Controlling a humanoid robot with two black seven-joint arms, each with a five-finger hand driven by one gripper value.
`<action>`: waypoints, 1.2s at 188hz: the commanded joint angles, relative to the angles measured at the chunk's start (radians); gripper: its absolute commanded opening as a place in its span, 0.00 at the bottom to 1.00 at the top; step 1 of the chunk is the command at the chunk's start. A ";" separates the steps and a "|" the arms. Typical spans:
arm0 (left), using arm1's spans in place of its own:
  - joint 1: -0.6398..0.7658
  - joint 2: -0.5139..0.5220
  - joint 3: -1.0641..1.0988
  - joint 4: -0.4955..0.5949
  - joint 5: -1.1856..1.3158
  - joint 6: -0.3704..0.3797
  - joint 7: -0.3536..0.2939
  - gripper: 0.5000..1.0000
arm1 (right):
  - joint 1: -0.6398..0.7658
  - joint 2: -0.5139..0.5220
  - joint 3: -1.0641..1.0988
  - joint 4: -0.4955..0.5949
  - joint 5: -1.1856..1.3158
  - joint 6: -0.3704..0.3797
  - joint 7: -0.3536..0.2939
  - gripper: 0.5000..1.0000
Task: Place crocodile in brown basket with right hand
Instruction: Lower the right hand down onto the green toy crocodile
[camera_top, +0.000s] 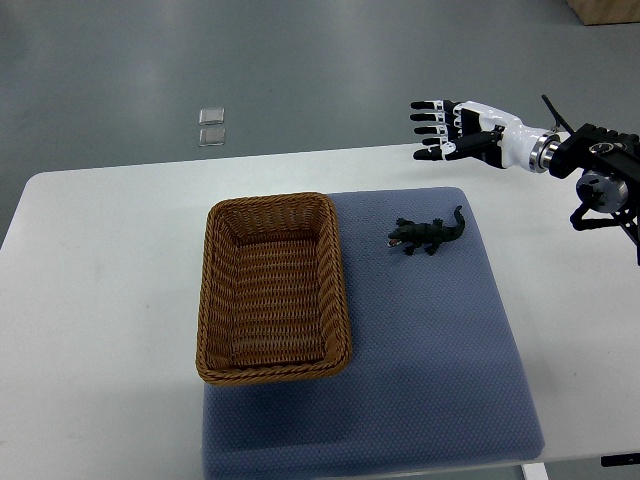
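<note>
Blue mat on white table, grey floor; right hand fingers spread, empty.

A lab-like room: bare white table, grey floor, staged blue mat.

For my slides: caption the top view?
Open right hand above the table, crocodile on blue mat beside empty brown basket.

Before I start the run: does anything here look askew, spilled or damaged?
Nothing stands out. The brown basket sits upright and empty, partly on the blue mat. The crocodile lies intact on the mat to the basket's right. The right hand hovers open beyond it.
</note>
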 joint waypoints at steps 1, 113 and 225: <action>0.000 0.000 -0.002 -0.002 0.000 0.000 0.000 1.00 | 0.016 -0.002 -0.001 0.000 -0.150 0.000 0.037 0.86; 0.000 0.000 -0.002 -0.002 0.000 0.000 0.000 1.00 | 0.031 -0.002 -0.072 0.057 -0.766 -0.109 0.155 0.86; 0.000 0.000 -0.002 -0.002 0.000 0.000 0.000 1.00 | 0.020 0.016 -0.251 0.057 -0.767 -0.278 0.155 0.85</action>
